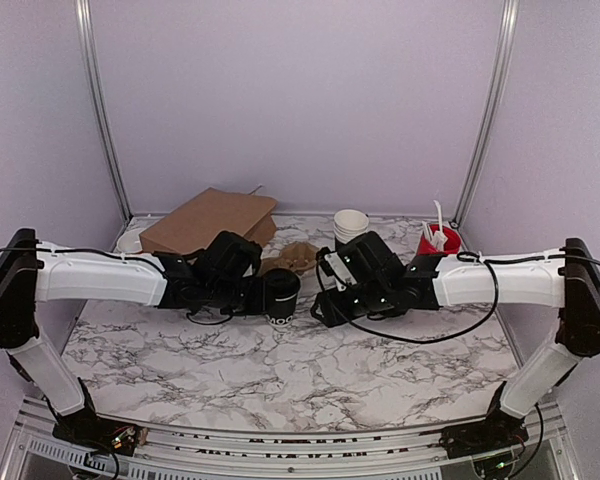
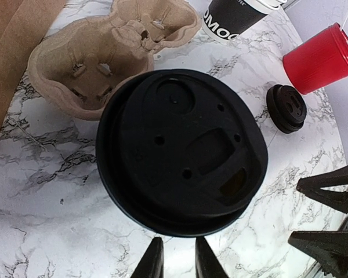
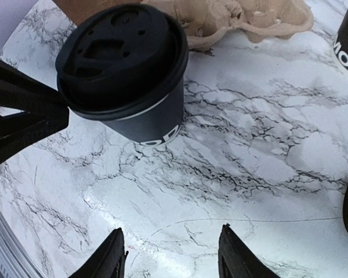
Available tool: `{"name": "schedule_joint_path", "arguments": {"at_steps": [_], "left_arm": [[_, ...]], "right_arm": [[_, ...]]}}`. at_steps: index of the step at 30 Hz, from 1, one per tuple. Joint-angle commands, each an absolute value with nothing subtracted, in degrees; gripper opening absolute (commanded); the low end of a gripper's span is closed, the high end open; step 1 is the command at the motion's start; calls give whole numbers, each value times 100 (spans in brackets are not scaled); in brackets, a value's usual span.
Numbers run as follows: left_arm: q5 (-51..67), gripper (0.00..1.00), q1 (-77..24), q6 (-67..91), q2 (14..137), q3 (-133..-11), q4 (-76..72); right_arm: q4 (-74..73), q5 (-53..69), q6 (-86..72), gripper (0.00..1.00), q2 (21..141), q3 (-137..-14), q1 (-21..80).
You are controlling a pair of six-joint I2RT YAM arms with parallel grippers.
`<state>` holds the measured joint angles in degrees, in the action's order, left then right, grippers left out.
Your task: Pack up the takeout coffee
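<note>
The takeout coffee (image 1: 280, 291), a small black cup with a black lid, stands upright on the marble table just in front of a brown pulp cup carrier (image 1: 295, 255). Its lid fills the left wrist view (image 2: 182, 153), and it also shows in the right wrist view (image 3: 127, 63). My left gripper (image 2: 177, 249) is almost closed and holds nothing, its tips right at the lid's near rim. My right gripper (image 3: 171, 249) is open and empty over bare table to the right of the cup. Both of its fingers (image 2: 330, 191) show in the left wrist view.
A brown paper bag (image 1: 210, 220) lies at the back left. A stack of lidless white-rimmed cups (image 1: 350, 225) and a red holder (image 1: 438, 240) stand at the back right. A low pile of black lids (image 2: 286, 108) sits near the holder.
</note>
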<state>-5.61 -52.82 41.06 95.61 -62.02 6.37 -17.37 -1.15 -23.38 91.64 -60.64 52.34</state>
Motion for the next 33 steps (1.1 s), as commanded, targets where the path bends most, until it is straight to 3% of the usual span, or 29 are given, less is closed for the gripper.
{"name": "schedule_joint_path", "arguments": {"at_steps": [1,9,16,22,33], "left_arm": [[-529,20,-5273,4066,9018,-6123,783],[-939,24,-5200,3934,8461,-6105,1099],[-388,52,-4598,3238,9410,-6847,1046],[129,68,-4276,2849,10061,-7390,1111],[773,71,-4670,4358,9962,-6407,-291]], "right_arm": [[-1767,-443,-2350,53,8893,-6166,5229],[-1762,-459,-2205,53,9130,-6542,5221],[-1744,-381,-2188,53,9218,-6760,5221],[-1671,-378,-2265,53,8960,-6512,5221],[-1601,-396,-2285,53,8846,-6376,5220]]}}
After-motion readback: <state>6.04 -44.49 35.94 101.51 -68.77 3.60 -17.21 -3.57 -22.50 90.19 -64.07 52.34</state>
